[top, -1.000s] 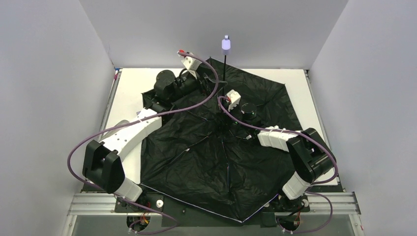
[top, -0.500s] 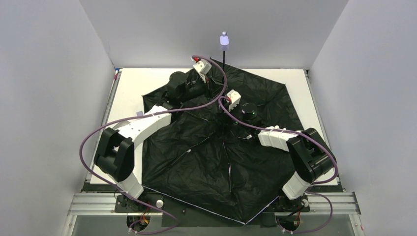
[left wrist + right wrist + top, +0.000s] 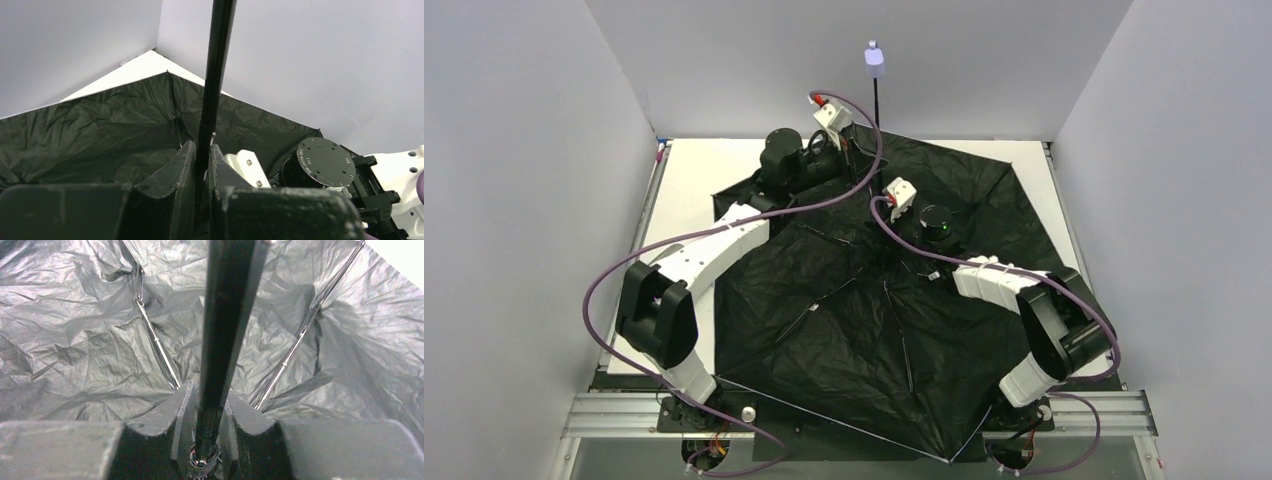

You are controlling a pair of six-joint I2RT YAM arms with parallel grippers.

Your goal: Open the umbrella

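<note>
The umbrella lies upside down, its black-lined canopy (image 3: 844, 330) spread wide over the table. Its thin black shaft (image 3: 877, 100) rises at the back, topped by the small lavender handle (image 3: 875, 60). My left gripper (image 3: 852, 152) is shut on the upper shaft; in the left wrist view the shaft (image 3: 214, 85) runs up from between the closed fingers (image 3: 186, 165). My right gripper (image 3: 882, 222) is closing on the thicker lower part of the shaft (image 3: 227, 315) near the hub, with metal ribs (image 3: 155, 345) fanning out behind it.
The canopy covers most of the white table (image 3: 689, 175) and overhangs the near rail (image 3: 864, 420). Grey walls (image 3: 524, 150) close in the left, back and right. Purple cables (image 3: 624, 270) loop from both arms over the canopy.
My left gripper shut on the shaft. The handle has risen slightly, the right arm has shifted a little, and the canopy has spread further toward the near edge.
</note>
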